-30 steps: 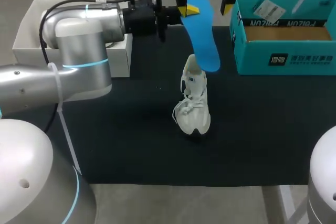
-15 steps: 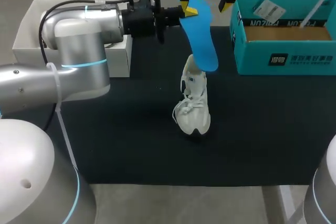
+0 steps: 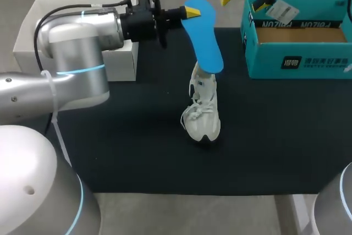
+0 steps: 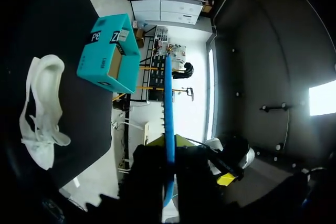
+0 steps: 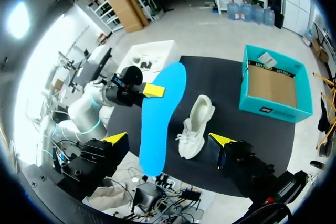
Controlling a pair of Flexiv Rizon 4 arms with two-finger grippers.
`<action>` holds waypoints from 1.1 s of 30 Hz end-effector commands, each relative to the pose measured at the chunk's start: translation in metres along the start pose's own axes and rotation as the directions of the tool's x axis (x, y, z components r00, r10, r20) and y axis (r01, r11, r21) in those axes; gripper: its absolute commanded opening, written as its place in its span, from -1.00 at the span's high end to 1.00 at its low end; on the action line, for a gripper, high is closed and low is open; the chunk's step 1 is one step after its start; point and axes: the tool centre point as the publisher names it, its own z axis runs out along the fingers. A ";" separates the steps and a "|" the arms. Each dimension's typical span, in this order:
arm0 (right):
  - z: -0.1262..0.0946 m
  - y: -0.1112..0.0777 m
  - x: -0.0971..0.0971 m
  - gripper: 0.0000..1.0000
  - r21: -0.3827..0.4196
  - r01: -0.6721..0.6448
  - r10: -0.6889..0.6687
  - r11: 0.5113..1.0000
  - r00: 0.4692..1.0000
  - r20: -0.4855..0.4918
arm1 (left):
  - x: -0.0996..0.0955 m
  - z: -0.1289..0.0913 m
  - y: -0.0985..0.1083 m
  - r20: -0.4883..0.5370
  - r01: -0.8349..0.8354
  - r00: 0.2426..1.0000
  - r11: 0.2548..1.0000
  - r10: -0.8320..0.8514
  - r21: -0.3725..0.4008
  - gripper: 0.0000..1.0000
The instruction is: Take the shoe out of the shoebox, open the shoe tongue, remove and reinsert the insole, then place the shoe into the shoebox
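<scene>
Pinched shut on one end of the blue insole (image 3: 204,37) with the left gripper (image 3: 190,12), and seen edge-on between the yellow tips in the left wrist view. Held about level at 12 o'clock of the white shoe (image 3: 202,108), near end high over the collar, no contact. Shoe upright on the black mat (image 3: 137,136), toe to 6 o'clock, outside the teal shoebox (image 3: 300,59) at 2 o'clock. Right gripper (image 3: 242,1) spread wide and empty at 1 o'clock, by the box's 9 o'clock end. Likely trouble on reinsertion: held by one end only, so apt to buckle against the collar instead of sliding in. Nothing bracing the shoe, so apt to tip or skid under the push. A thin pinch, so apt to swivel or slip free.
</scene>
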 end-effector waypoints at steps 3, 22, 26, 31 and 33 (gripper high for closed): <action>0.002 -0.008 -0.014 -1.00 -0.183 -0.001 -0.075 0.983 0.910 -0.407 | 0.013 -0.005 0.007 0.009 -0.010 1.000 0.999 0.011 -0.049 1.00; -0.011 -0.026 -0.039 -1.00 -0.012 -0.293 0.204 0.956 0.691 -0.694 | 0.016 -0.005 0.008 0.037 -0.014 0.999 1.000 0.014 -0.002 1.00; -0.009 -0.027 -0.042 -1.00 0.016 -0.314 0.225 0.949 0.643 -0.732 | 0.016 -0.004 0.007 0.033 -0.010 0.999 1.000 0.010 0.001 1.00; 0.000 -0.025 -0.043 -1.00 0.061 -0.306 0.246 0.950 0.615 -0.749 | 0.018 -0.002 0.007 0.028 -0.012 1.000 1.000 0.013 -0.010 1.00; 0.005 -0.025 -0.045 -1.00 0.069 -0.307 0.252 0.949 0.613 -0.749 | 0.020 0.000 0.006 0.029 -0.015 0.999 1.000 0.015 -0.010 1.00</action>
